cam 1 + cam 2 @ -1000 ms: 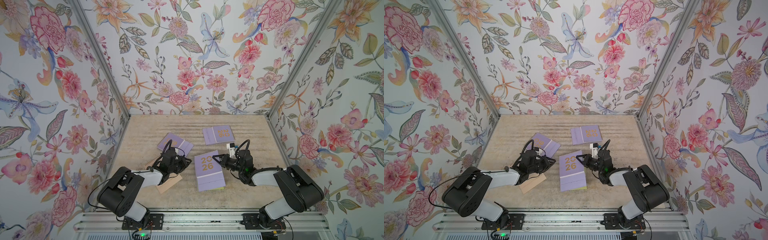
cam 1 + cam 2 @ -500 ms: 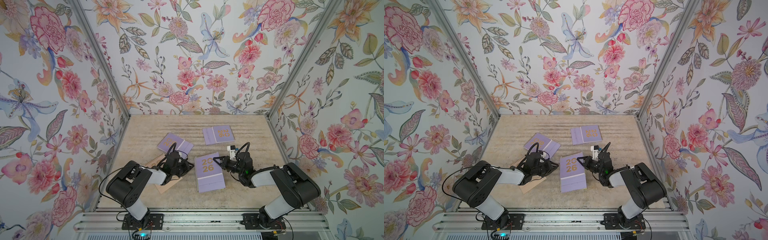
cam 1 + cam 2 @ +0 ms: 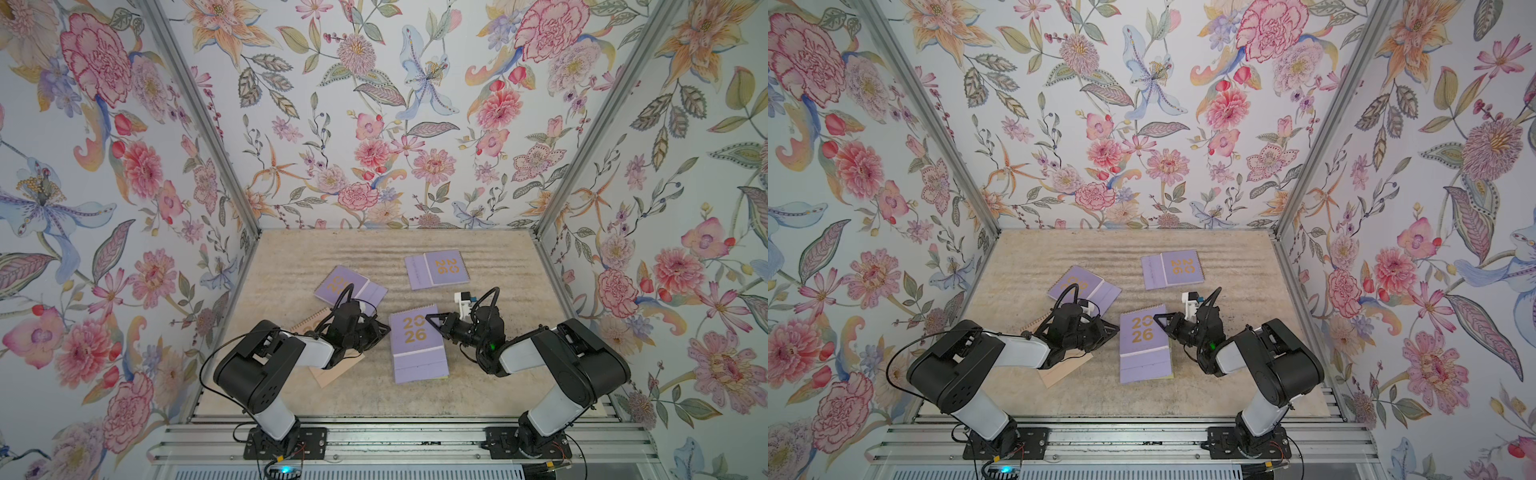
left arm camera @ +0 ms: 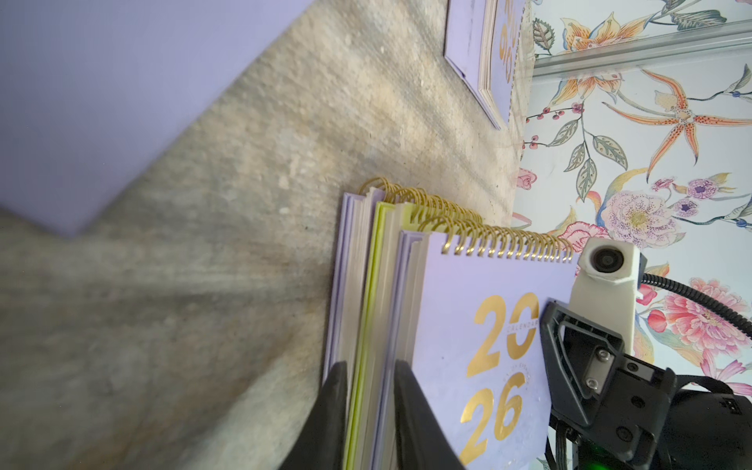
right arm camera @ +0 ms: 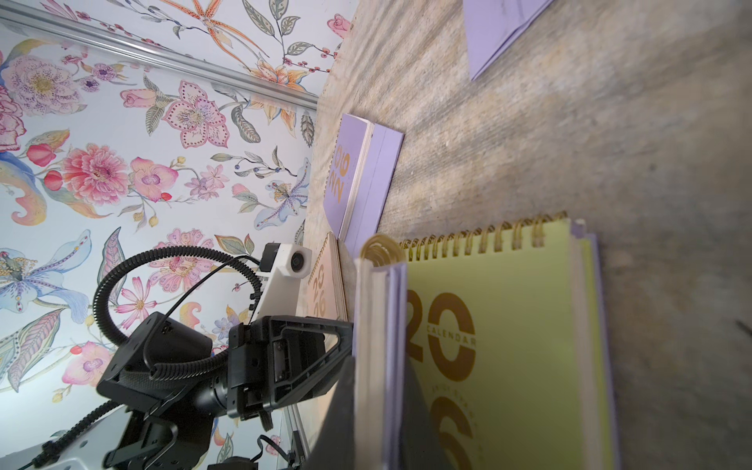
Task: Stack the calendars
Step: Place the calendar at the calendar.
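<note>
Here both grippers pinch the stack from opposite sides.
The left gripper clamps its left edge, around the green calendar; the right gripper nips the top calendar at its right edge. The stack lies between them, mid-way across the table, long axis front to back. The peach calendar sits under the left arm; the near lilac calendar lies behind it, the far lilac calendar toward the back edge, nearer the right arm.

The peach-pink spiral-bound calendar is mostly hidden under the left gripper and its arm. Between that gripper's fingers, the yellow-green calendar shows only its edge. The lilac calendar beside it is blurred and cropped.
</note>
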`<action>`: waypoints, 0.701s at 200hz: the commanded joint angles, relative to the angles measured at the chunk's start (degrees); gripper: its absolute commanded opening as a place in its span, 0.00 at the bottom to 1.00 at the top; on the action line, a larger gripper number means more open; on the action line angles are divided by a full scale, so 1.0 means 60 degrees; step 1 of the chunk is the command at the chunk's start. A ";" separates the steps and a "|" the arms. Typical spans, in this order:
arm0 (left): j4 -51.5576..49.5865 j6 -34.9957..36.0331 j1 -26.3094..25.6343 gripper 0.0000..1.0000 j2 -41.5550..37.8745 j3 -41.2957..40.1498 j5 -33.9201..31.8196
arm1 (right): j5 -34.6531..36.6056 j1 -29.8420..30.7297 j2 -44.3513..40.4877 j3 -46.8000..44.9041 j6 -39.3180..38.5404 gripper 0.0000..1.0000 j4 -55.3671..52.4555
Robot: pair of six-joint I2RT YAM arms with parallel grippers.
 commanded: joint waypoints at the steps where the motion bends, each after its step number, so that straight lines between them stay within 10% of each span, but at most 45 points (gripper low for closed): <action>1: 0.0161 -0.0114 -0.0091 0.24 0.0125 0.0166 0.0126 | 0.0092 0.0010 0.0101 0.0042 0.0233 0.05 0.0649; 140: 0.0360 -0.0188 -0.0071 0.24 0.0285 0.0199 0.0264 | 0.0373 -0.0125 -0.0970 0.0811 -0.1085 0.44 -0.2808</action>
